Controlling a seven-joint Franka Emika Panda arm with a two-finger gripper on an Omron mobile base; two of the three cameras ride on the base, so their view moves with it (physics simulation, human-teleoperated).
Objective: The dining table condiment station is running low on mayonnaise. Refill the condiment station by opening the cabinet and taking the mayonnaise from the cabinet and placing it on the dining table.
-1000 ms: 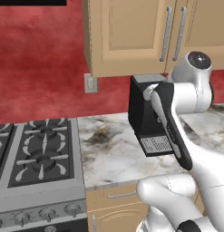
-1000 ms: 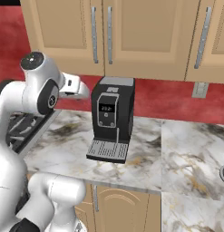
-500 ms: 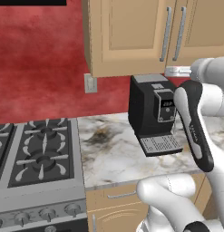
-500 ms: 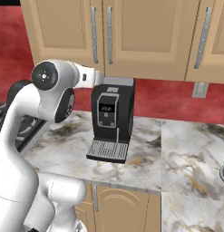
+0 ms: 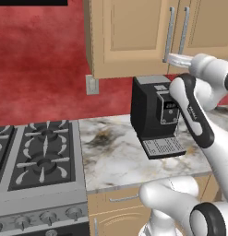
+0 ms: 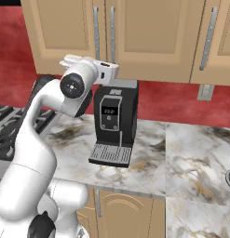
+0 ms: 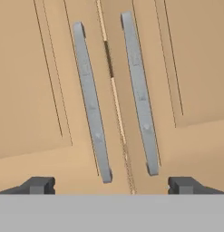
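With my two-finger gripper [image 7: 111, 185] spread wide and holding nothing, I face the light tan wooden wall cabinet [image 7: 36, 81], both panelled doors shut, its two long silver bar handles [image 7: 91, 104] between my fingertips [image 7: 39, 185], black coffee machine [image 5: 154, 115] on the marble counter [image 5: 115, 152] below.
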